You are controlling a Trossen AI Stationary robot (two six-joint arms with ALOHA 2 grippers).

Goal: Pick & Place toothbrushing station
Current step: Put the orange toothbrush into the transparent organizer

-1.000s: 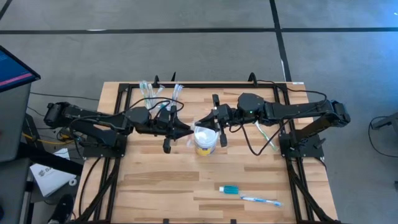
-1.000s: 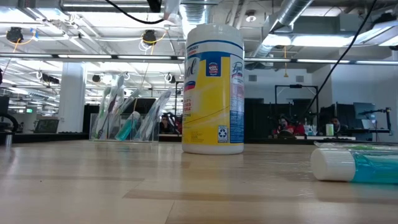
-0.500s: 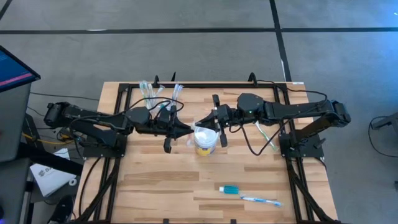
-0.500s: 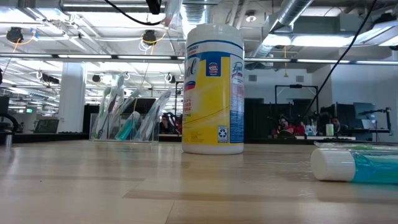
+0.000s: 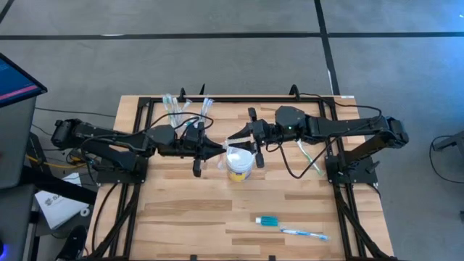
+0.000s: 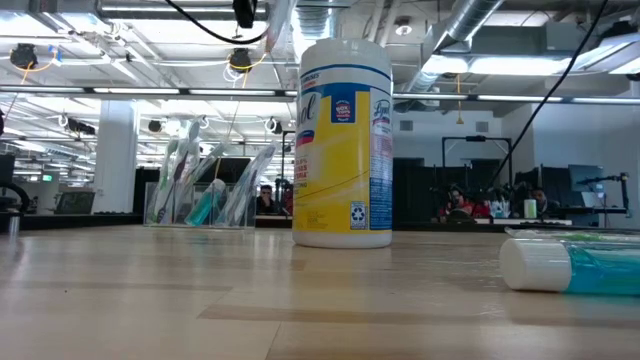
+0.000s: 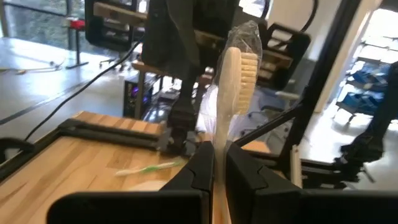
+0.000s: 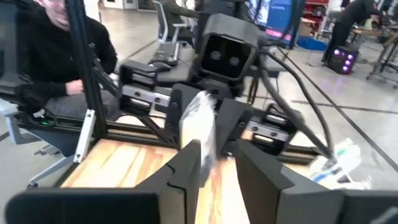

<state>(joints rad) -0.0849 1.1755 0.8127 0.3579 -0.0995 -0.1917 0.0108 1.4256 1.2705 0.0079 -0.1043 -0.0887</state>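
Observation:
The see-through toothbrushing station (image 5: 185, 109) stands on its base at the table's far left of centre, with several brushes in its cups; it also shows in the low view (image 6: 205, 190). My left gripper (image 5: 217, 150) is shut on a pale toothbrush in a clear wrapper (image 7: 236, 68), held above the yellow-banded tub (image 5: 239, 165). My right gripper (image 5: 245, 141) faces it from the right. It is open, with its fingers on either side of the wrapper's far end (image 8: 198, 124). I cannot tell whether they touch it. My left gripper pinches the wrapped toothbrush's handle (image 7: 217, 146) between its two fingers. The fingers come level from the table's left and lie along the brush. The brush sticks out past the fingertips, its bristle head (image 7: 244, 62) farthest out, lifted clear of the table and above the tub.
A green toothbrush (image 5: 310, 156) lies on the table under the right arm. A teal toothpaste tube (image 5: 268, 220) and a blue toothbrush (image 5: 304, 233) lie near the front edge, right of centre. The tub stands upright mid-table (image 6: 345, 140). A person sits beyond the table (image 8: 56, 56).
My right gripper has opened a little around the far end of the wrapped toothbrush. My left gripper and the brush have kept still.

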